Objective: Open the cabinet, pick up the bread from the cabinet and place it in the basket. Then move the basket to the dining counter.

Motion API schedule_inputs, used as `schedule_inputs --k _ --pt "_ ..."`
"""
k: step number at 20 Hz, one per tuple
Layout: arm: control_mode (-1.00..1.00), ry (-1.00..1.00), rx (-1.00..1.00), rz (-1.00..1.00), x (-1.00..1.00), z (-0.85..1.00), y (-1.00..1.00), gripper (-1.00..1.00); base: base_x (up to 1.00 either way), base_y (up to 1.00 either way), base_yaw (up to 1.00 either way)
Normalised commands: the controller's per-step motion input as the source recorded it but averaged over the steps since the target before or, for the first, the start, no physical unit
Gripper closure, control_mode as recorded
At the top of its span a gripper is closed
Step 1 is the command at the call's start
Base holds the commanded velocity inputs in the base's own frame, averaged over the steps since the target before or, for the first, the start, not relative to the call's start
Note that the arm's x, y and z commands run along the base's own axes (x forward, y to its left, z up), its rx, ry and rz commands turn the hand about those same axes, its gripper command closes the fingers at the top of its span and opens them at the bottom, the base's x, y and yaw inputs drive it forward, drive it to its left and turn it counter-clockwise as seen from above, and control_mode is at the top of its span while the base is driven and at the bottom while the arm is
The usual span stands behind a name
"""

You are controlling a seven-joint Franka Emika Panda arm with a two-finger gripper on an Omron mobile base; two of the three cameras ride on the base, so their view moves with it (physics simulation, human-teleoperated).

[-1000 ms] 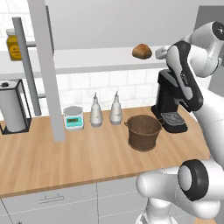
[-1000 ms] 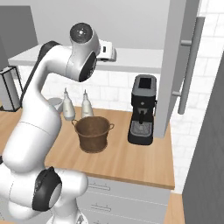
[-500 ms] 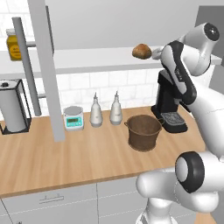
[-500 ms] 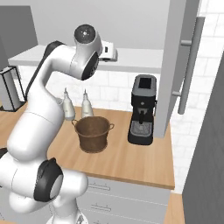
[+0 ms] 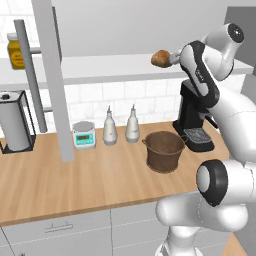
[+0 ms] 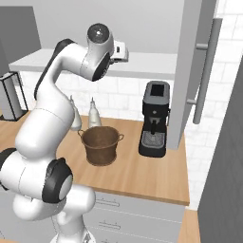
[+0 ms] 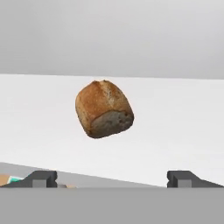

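The cabinet stands open, its left door [image 5: 50,75] swung out edge-on and its right door [image 6: 192,71] beside the coffee machine. On the white shelf [image 5: 110,67] lies the bread [image 5: 161,58], a golden-brown roll. In the hand view the bread [image 7: 104,108] sits straight ahead, beyond the two fingertips [image 7: 41,178]. My gripper [image 5: 173,57] is open just right of the roll at shelf height, with nothing between its fingers and a small gap to the roll. The dark brown basket [image 5: 164,150] stands empty on the worktop below. The dining counter is out of view.
A black coffee machine [image 5: 192,120] stands right of the basket, under my arm. Two white bottles [image 5: 110,127], a small scale [image 5: 83,134] and a paper-towel holder [image 5: 12,122] line the tiled wall. A yellow jar [image 5: 16,50] sits on the far-left shelf.
My hand has edged left along the shelf toward the bread, and the gap has shrunk. The jaws stay wide. Bread and basket have not moved.
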Motion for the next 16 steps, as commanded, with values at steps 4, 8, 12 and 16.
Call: schedule_inputs --k 4,8,12,16 --pt "-1.00 0.02 0.00 0.13 0.02 0.00 0.00 -1.00 0.00 0.00 0.00" --pt "-1.00 0.00 0.00 0.12 0.15 -0.08 0.00 -1.00 0.00 0.00 0.00" --pt "-1.00 0.00 0.00 0.07 0.22 -0.10 0.00 -1.00 0.00 0.00 0.00" --pt "-1.00 0.00 0.00 0.04 0.30 -0.08 0.00 -1.00 0.00 0.00 0.00"
